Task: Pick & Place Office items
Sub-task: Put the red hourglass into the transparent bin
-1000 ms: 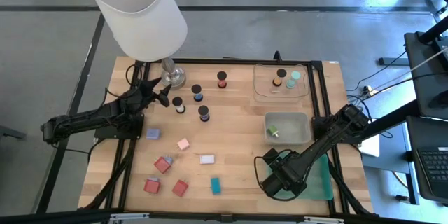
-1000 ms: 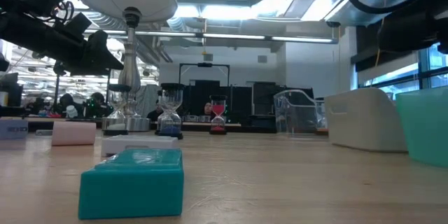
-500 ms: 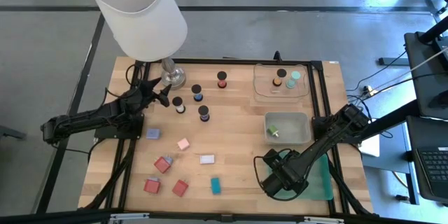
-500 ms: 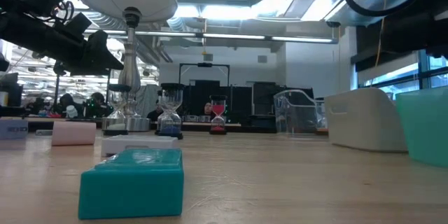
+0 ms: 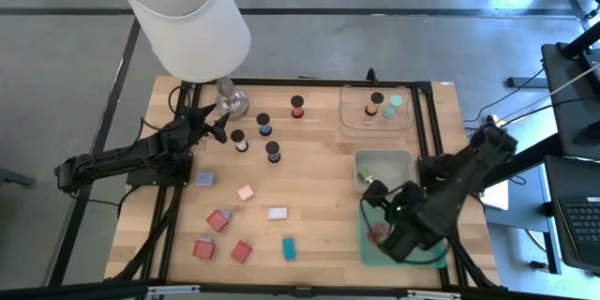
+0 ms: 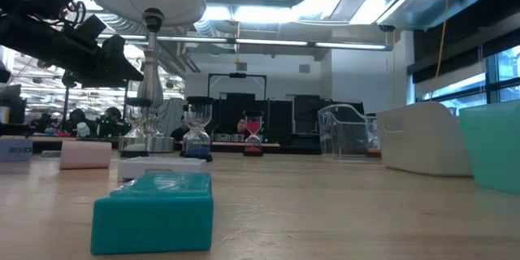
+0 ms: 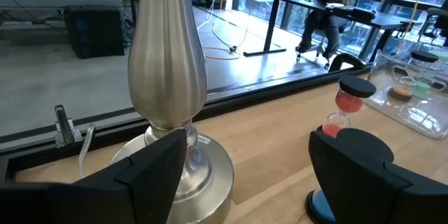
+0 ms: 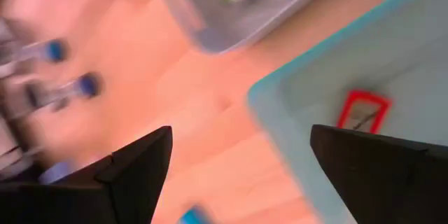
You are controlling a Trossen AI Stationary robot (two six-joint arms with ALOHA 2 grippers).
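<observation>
1. Sorted so far, as it looks: the clear tray (image 5: 377,124) at the far right of the desk (image 5: 319,164) holds 2 hourglasses, an orange one (image 5: 371,110) with a black cap (image 5: 377,97) and a mint one (image 5: 395,102).
2. The grey tray (image 5: 385,184) holds 1 green block (image 5: 366,174).
3. The green tray (image 8: 392,77) at the near right holds 1 red block (image 8: 362,110); the right wrist view shows it lying flat on the tray floor.
4. The right gripper (image 5: 382,202) hangs above the green tray with its jaws spread and nothing between them, so I judge the red block just delivered.
5. Left on the desk: 4 small black-capped hourglasses, one red (image 5: 297,106), two blue (image 5: 274,151) and one white.
6. Also left: a lavender block (image 5: 204,179), a pink block (image 5: 246,193), a white block (image 5: 277,213), a teal block (image 5: 290,248) and 3 red blocks (image 5: 218,219) near the front left.
7. The left gripper (image 5: 214,124) waits by the lamp base (image 7: 175,161), jaws released and empty.
8. Judgement: roughly a quarter done; 11 pieces remain.
</observation>
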